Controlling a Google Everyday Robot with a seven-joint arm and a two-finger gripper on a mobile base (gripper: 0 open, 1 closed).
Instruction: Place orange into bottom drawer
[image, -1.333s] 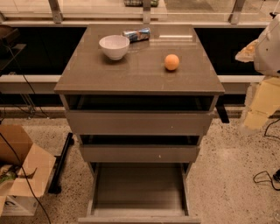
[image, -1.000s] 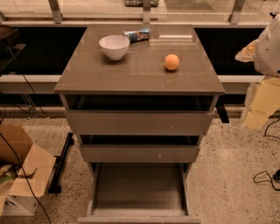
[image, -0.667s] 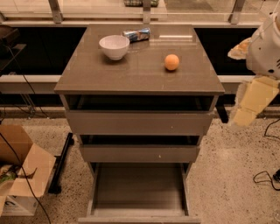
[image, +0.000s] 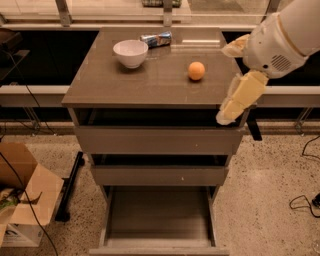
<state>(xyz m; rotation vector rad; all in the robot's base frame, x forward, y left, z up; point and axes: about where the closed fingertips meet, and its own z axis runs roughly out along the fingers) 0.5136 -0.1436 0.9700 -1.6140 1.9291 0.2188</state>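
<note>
The orange (image: 196, 70) sits on the grey-brown cabinet top (image: 150, 82), right of centre. The bottom drawer (image: 159, 212) is pulled out toward me at the foot of the cabinet, and its flat floor is bare. My gripper (image: 224, 85) hangs at the cabinet's right front corner, on the white arm that comes in from the upper right. It is to the right of the orange and slightly nearer to me, not touching it. Its two cream fingers (image: 239, 98) stand apart with nothing between them.
A white bowl (image: 130, 52) and a crushed blue-silver can (image: 156, 39) stand at the back left of the top. The two upper drawers (image: 157, 140) are slightly open. An open cardboard box (image: 25, 200) lies on the floor at left, and cables (image: 305, 200) at right.
The arm has swung in from the right edge toward the cabinet, and the gripper now reaches its right front corner. The orange, bowl, can and drawers have not moved.
</note>
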